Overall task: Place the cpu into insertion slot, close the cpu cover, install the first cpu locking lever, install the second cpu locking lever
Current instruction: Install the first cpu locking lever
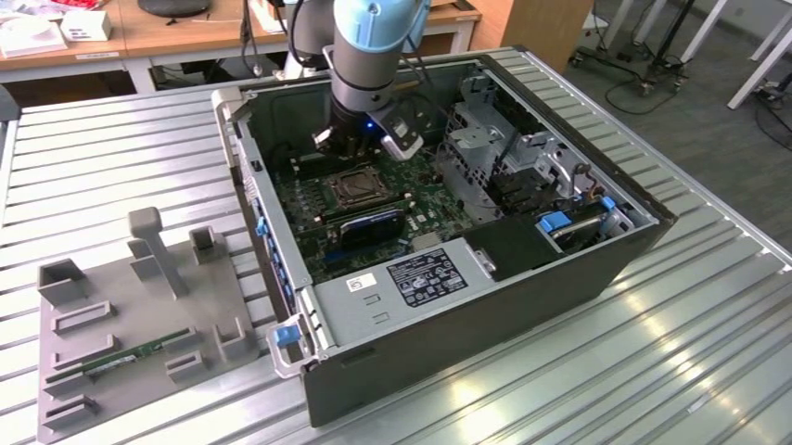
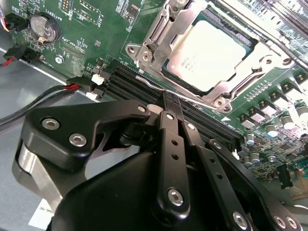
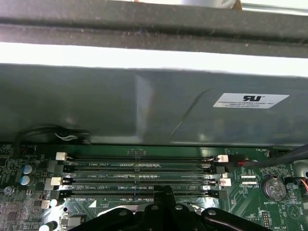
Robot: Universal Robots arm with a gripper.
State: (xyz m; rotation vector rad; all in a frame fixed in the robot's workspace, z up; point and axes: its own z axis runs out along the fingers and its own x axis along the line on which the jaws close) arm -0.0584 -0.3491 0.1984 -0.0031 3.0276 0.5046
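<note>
While the cpu (image 2: pixel 211 55) sits in its socket with the cover (image 2: pixel 161 26) down around it, the gripper (image 2: pixel 168 103) hangs just beside the socket over the memory slots (image 3: pixel 139 175), fingers pressed together and empty, socket straight beyond its tips.

Ribbed metal table (image 1: pixel 693 352); wooden desks (image 1: pixel 185 32) behind; grey floor (image 1: pixel 706 102).

Silvery-grey cpu (image 2: pixel 211 54) inside a shiny silver cpu cover (image 2: pixel 159 33) — green motherboard (image 2: pixel 96 43) (black memory slots (image 3: pixel 139 175), white clips) — black gripper (image 2: pixel 166 103).
</note>
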